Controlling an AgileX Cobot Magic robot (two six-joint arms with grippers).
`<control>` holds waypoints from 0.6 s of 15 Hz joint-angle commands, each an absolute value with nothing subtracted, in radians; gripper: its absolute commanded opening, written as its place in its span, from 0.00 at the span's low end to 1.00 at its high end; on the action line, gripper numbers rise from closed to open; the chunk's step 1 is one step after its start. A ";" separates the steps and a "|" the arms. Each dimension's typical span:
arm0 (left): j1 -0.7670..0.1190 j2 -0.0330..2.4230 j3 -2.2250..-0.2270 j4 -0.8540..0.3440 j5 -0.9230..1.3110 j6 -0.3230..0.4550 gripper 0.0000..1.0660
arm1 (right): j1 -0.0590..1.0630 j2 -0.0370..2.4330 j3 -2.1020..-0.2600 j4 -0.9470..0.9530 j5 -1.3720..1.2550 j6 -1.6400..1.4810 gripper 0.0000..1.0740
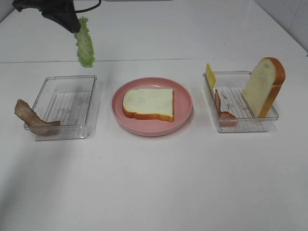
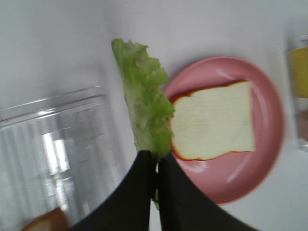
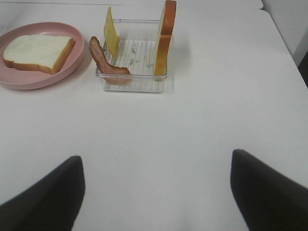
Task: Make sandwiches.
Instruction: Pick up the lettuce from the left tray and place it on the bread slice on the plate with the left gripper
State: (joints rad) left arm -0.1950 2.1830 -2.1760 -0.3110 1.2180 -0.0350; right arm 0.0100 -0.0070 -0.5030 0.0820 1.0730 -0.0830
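Note:
A bread slice [image 1: 148, 103] lies flat on the round pink plate [image 1: 183, 115] in the middle of the table. My left gripper [image 1: 74, 26] is shut on a green lettuce leaf [image 1: 85, 44], which hangs high above the far side of the left clear tray [image 1: 91, 103]. In the left wrist view the lettuce leaf [image 2: 144, 101] hangs from the shut fingers [image 2: 144, 192] beside the plate [image 2: 250, 168] and bread [image 2: 214, 120]. My right gripper [image 3: 154, 187] is open and empty, over bare table near the right tray [image 3: 132, 72].
A bacon strip [image 1: 31, 118] hangs over the left tray's corner. The right tray [image 1: 240, 103] holds an upright bread slice [image 1: 263, 86], a yellow cheese slice [image 1: 210, 75] and a bacon strip [image 1: 222, 108].

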 commanded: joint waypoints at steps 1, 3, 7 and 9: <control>-0.208 2.194 -2.183 -0.550 1.159 0.037 0.00 | 0.011 -0.019 -0.504 0.084 1.061 -0.091 0.73; -0.231 2.224 -2.183 -0.656 1.139 0.080 0.00 | 0.011 -0.019 -0.504 0.084 1.061 -0.091 0.73; -0.328 2.324 -2.183 -0.783 1.134 0.138 0.00 | 0.011 -0.019 -0.504 0.084 1.061 -0.091 0.73; -0.386 2.382 -2.183 -0.782 1.112 0.138 0.00 | 0.011 -0.019 -0.504 0.084 1.061 -0.091 0.73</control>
State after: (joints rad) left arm -0.3890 2.3880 -2.1800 -0.7660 1.1200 0.1320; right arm 0.0100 -0.0070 -0.5030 0.0820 1.0730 -0.0830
